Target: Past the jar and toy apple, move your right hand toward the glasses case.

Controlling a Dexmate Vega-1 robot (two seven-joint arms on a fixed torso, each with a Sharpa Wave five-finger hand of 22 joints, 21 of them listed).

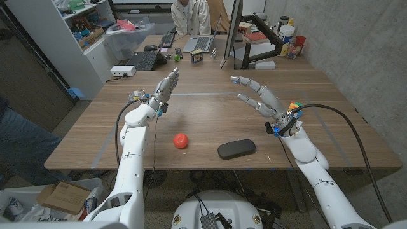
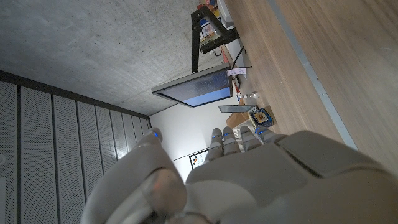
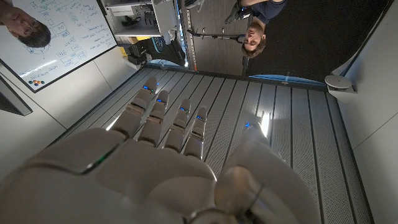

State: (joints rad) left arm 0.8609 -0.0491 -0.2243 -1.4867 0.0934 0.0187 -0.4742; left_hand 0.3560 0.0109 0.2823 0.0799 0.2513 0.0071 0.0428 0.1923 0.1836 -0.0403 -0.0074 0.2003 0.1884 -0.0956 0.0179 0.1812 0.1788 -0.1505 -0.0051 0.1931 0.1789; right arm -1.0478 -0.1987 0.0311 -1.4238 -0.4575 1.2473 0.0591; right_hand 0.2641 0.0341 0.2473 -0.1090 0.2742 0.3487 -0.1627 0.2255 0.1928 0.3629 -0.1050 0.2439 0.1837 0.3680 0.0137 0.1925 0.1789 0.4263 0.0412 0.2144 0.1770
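I hold my right hand (image 1: 262, 102) raised with its fingers spread wide and holding nothing, because the glasses case (image 1: 236, 149) lies on the tabletop (image 1: 331, 137) just below it, right of the toy apple (image 1: 181, 140).

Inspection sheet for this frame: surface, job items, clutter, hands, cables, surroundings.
Surface: wooden table, with a pale line across it.
Job's things: glasses case and toy apple lie apart near the front edge; no jar can be made out.
Clutter: colour cube by the right wrist.
Hands: left hand and right hand raised, fingers apart, holding nothing.
Cables: black cable loops from the right wrist.
Surroundings: seated person, laptop, monitor, shelves.
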